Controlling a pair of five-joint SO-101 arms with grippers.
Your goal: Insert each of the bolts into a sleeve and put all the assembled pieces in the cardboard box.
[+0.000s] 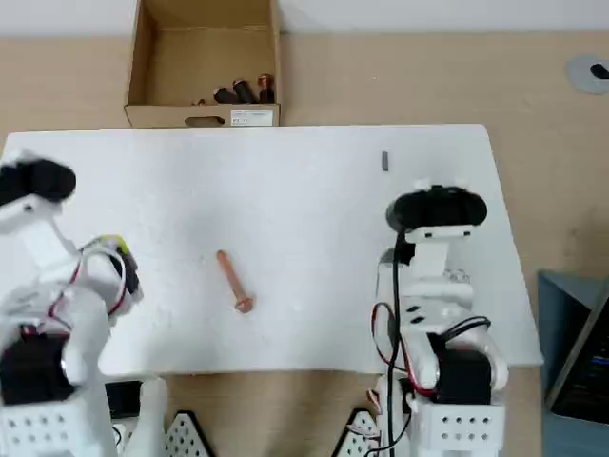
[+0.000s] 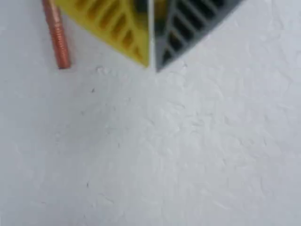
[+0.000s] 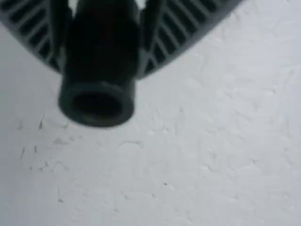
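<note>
A tan wooden table [image 1: 76,86] is covered by a white textured sheet [image 1: 304,200]. At the sheet's far edge the open cardboard box [image 1: 143,67] is set, with dark assembled pieces [image 1: 243,91] against its front wall and a white label [image 1: 252,117] whose print cannot be read. A copper bolt [image 1: 233,281] is seen lying on the sheet near the left gripper [image 2: 151,63], whose fingers are pressed together on nothing, while a black sleeve [image 3: 97,101] is clamped in the right gripper [image 3: 101,61].

tan table [image 1: 533,86] | white sheet [image 1: 314,209] covers its middle | on sheet: copper bolt [image 1: 233,280] near centre, toward 7 o'clock; small dark piece [image 1: 384,161] at 1 o'clock | on bare table: cardboard box [image 1: 171,116] at 11 o'clock, touching sheet edge; grey disc [image 1: 588,73] at 2 o'clock
</note>
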